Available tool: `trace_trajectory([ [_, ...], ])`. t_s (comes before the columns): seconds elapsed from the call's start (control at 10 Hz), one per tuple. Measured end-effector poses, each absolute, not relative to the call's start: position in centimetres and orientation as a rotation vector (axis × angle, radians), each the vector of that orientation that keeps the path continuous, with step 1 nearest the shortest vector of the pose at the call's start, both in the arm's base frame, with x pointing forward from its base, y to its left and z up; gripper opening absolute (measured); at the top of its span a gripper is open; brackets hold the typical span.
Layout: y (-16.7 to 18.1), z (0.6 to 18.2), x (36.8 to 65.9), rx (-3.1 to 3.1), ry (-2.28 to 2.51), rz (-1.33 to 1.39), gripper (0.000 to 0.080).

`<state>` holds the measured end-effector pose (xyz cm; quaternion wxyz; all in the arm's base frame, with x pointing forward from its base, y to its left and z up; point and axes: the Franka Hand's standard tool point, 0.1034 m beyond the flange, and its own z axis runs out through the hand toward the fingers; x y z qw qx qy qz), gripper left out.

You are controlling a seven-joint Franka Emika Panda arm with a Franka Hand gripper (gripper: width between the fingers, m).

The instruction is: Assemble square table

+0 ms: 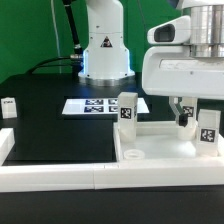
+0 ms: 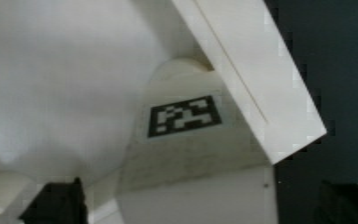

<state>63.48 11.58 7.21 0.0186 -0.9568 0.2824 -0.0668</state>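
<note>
My gripper (image 1: 184,113) hangs low at the exterior view's right, over the far right part of the square top (image 1: 160,148), w/ the big white wrist housing above it hiding most of the fingers. From that view I can only see dark finger tips dipping down next to a leg (image 1: 207,128) that stands upright at the top's right corner, tag facing the camera. Can't tell whether the fingers touch that leg or just sit beside it, and the wrist view doesn't settle it either; the jaws are open, not closed on anything. The wrist view is filled w/ white plastic: a tagged white piece (image 2: 188,140), speckled surface, tag (image 2: 183,115) roughly centred, and a raised white edge running diagonally past it; dark finger tips (image 2: 60,200) show blurred at the frame edge. A second leg (image 1: 127,108) stands upright on the top's far left corner, tag toward the camera. The top lies flat on the black table (image 1: 50,125), pushed up against the long white border wall (image 1: 50,175) at the near side. A third small tagged leg (image 1: 9,107) sits well apart at the exterior view's left edge, near the wall. The marker board (image 1: 95,105) lies flat behind the top, in front of my arm's base (image 1: 105,55).
</note>
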Motion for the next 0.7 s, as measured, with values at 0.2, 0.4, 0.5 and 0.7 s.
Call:
trace_trajectory([
  [0.2,11.55,7.20,63.48,-2.954,0.927,-0.206,0.0526],
  [0.4,11.47,7.14,63.40,-2.895,1.078,-0.197,0.0390],
  [0.5,11.32,7.12,63.38,-2.847,1.192,-0.193,0.0290],
  [0.7,11.13,7.09,63.29,-2.738,1.413,-0.178,0.0290],
])
